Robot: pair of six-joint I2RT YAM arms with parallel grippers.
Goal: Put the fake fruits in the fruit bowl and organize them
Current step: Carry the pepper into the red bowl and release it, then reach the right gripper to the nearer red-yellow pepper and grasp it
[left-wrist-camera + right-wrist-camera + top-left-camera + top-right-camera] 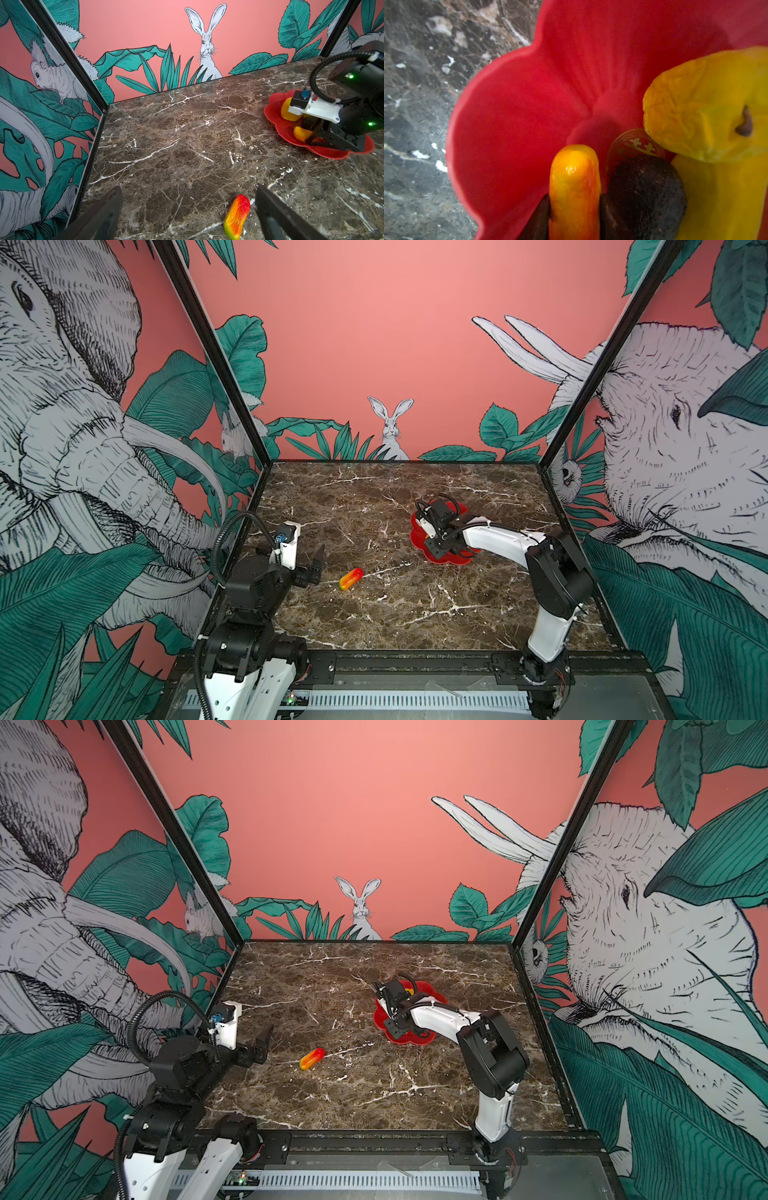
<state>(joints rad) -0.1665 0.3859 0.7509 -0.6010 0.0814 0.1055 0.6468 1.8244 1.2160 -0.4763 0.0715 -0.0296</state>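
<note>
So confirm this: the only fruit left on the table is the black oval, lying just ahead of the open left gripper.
Not right. The fruit left on the table is the red-orange-yellow oblong, ahead of the open left gripper; the left wrist view shows it. The black oval is already in the fruit bowl.

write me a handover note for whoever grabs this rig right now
Left gripper: open, empty, beside the loose oblong on the table.
Right gripper: shut on the orange-yellow oblong, low inside the fruit bowl.
Lying in the bowl: black oval, round yellow fruit, second yellow piece.
Done: three fruits placed, a fourth at the bowl.
Left: release it, bring the loose oblong over (the left arm looks nearest), tidy the arrangement.
</note>
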